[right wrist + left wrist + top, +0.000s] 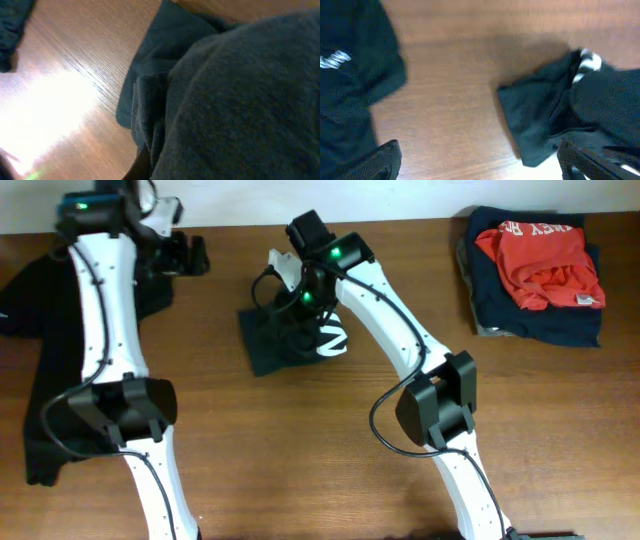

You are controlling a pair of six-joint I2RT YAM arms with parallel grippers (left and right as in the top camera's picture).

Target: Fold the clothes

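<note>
The clothes are a black T-shirt [285, 340] folded into a small bundle at mid table, with a white letter showing on its right side. My right gripper [283, 298] is raised above the table, shut on a fold of the cloth. In the right wrist view the T-shirt [240, 100] fills most of the frame and bunches against the right gripper [155, 165]. My left gripper [195, 252] hangs open at the back left, apart from the bundle. The left wrist view shows the T-shirt [540, 117] ahead to the right and the left gripper [480, 162] holding nothing.
A black polo [20, 300] with a small white logo lies spread at the left under my left arm, also seen as the polo [350, 80] in the left wrist view. Folded red-orange and navy garments [540, 270] are stacked at the back right. The wooden table [300, 450] lies below.
</note>
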